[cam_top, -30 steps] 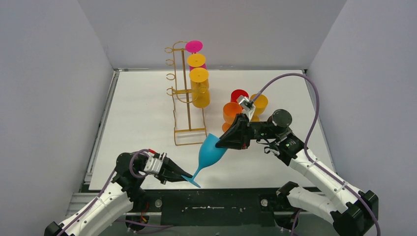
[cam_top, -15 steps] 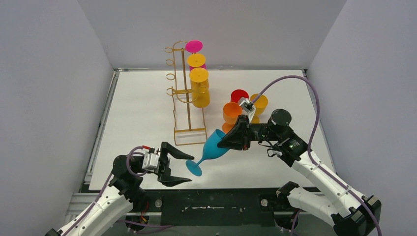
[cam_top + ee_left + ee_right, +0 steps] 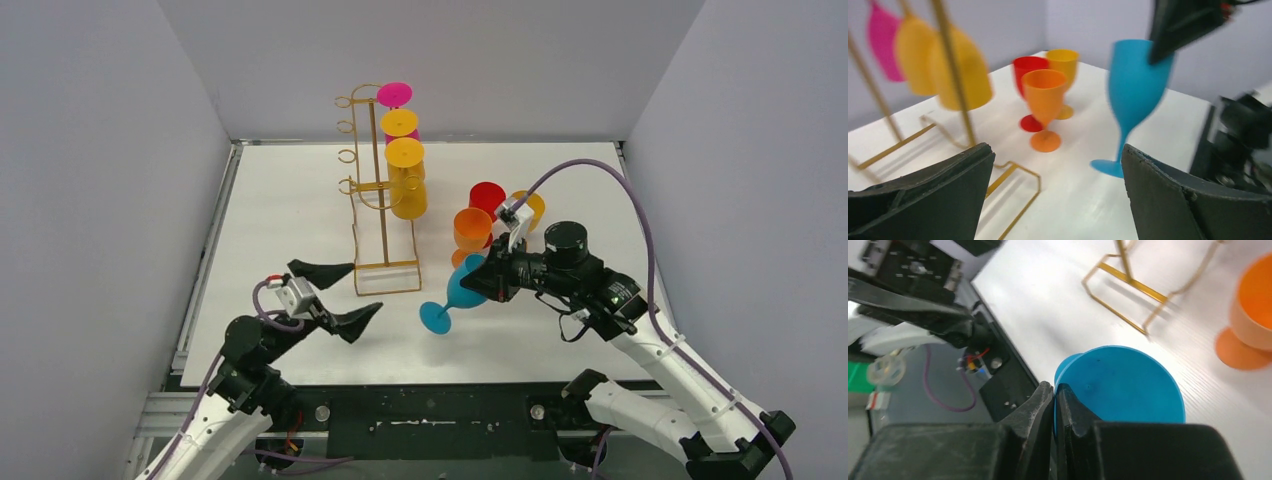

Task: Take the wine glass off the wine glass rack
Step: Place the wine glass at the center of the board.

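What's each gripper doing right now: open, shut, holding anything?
Left gripper: open, holding nothing.
Right gripper: shut on the rim of the blue wine glass.

The bench [image 3: 290, 200] is a white, faintly grained board, boxed in by pale walls at the left, back and right. A dark strip runs along its near edge. The gold wire rack [image 3: 385, 225] stands left of centre, with its rectangular looped base flat on the board. To its right, three glasses stand upright on their feet in a tight cluster. The orange glass [image 3: 1044, 95] is nearest, with the red glass [image 3: 1027, 67] and yellow glass [image 3: 1063, 62] just behind it.
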`<state>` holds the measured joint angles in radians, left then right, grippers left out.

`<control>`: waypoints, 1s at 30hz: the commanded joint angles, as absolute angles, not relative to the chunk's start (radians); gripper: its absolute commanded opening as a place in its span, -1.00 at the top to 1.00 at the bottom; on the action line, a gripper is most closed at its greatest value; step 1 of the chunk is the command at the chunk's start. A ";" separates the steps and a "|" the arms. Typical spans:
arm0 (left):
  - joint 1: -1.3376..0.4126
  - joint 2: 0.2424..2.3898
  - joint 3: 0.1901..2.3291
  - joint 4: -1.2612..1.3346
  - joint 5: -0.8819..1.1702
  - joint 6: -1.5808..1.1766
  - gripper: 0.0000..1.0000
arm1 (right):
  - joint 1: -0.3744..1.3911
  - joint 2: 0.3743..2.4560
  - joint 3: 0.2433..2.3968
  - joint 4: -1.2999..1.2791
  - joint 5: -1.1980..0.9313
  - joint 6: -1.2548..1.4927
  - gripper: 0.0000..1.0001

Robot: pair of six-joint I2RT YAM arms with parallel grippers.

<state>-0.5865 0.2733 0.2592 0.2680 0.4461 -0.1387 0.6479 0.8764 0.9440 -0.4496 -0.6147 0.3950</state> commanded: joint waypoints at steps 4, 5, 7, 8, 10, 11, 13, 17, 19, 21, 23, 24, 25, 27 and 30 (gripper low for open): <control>-0.528 0.239 0.360 0.087 -0.169 -0.290 -0.95 | 0.674 0.893 1.064 -0.687 -0.168 0.319 1.00; -0.524 0.250 0.378 0.060 -0.205 -0.296 -0.95 | 0.674 0.869 1.047 -0.649 -0.152 0.319 1.00; -0.521 0.278 0.411 0.008 -0.266 -0.321 -0.95 | 0.675 0.825 1.020 -0.599 -0.099 0.335 1.00; -0.520 0.294 0.430 -0.030 -0.286 -0.328 -0.95 | 0.675 0.817 1.018 -0.598 -0.063 0.333 1.00; -0.519 0.335 0.467 -0.102 -0.316 -0.344 -0.95 | 0.673 0.822 1.027 -0.626 0.049 0.328 1.00; -0.519 0.350 0.478 -0.123 -0.333 -0.346 -0.95 | 0.673 0.823 1.026 -0.630 0.125 0.333 1.00; -0.514 0.380 0.500 -0.160 -0.366 -0.342 -0.95 | 0.672 0.818 1.002 -0.615 0.265 0.358 1.00; -0.502 0.412 0.535 -0.220 -0.407 -0.343 -0.95 | 0.668 0.859 0.976 -0.617 0.387 0.372 1.00; -0.500 0.408 0.532 -0.222 -0.418 -0.343 -0.95 | 0.665 0.893 0.977 -0.626 0.429 0.377 1.00; -0.498 0.404 0.531 -0.222 -0.427 -0.345 -0.95 | 0.663 0.925 0.969 -0.604 0.453 0.393 1.00; -0.496 0.398 0.530 -0.225 -0.437 -0.345 -0.95 | 0.661 0.949 0.960 -0.563 0.461 0.418 1.00; -0.495 0.396 0.528 -0.227 -0.442 -0.345 -0.95 | 0.661 0.963 0.955 -0.542 0.463 0.434 1.00; -0.494 0.395 0.528 -0.228 -0.446 -0.344 -0.95 | 0.660 0.979 0.954 -0.519 0.463 0.448 1.00; -0.494 0.394 0.529 -0.237 -0.454 -0.343 -0.95 | 0.660 1.018 0.956 -0.493 0.459 0.471 1.00; -0.492 0.386 0.522 -0.230 -0.436 -0.324 -0.95 | 0.661 1.085 0.965 -0.471 0.471 0.496 1.00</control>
<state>-0.5007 0.4011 0.4843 -0.2379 -0.4267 -0.3370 0.6662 1.0218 0.9512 -0.5774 0.4026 0.4393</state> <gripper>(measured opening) 0.974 0.053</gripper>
